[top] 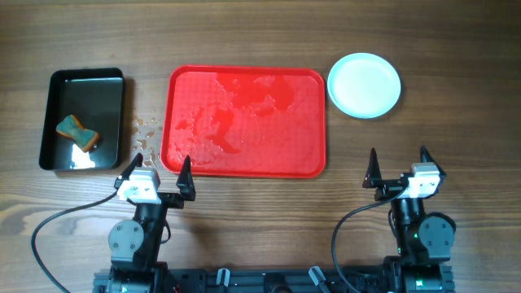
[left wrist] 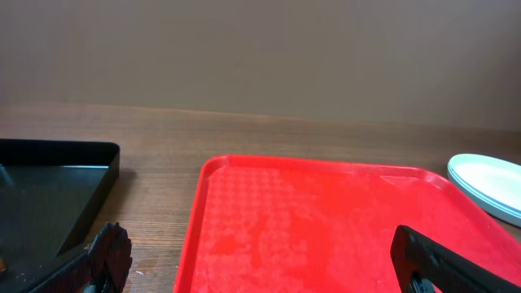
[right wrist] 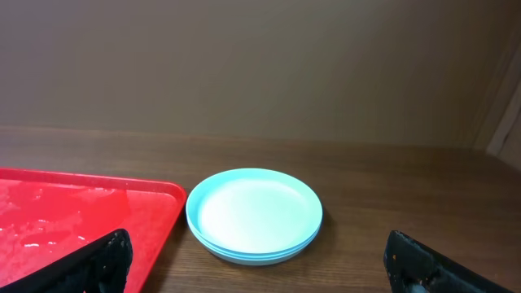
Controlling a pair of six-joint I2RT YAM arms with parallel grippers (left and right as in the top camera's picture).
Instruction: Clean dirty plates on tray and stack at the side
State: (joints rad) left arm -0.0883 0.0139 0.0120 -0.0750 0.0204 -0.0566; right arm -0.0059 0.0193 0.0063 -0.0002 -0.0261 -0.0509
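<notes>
Low in the overhead frame, the left gripper (top: 159,168) and right gripper (top: 398,159) both stand spread wide, grasping nothing. The wet red tray (top: 244,72) lies at centre, with the stacked plates (top: 364,85) at upper right, just off it. In the left wrist view the tray fills the lower centre. In the right wrist view the plates sit at centre, beside the tray's corner.

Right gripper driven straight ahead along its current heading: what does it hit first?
Can't be told for sure. The stack of plates is dead ahead of the right gripper in the wrist view, with only table between. Height is unclear, so it might hit them or pass over.
</notes>
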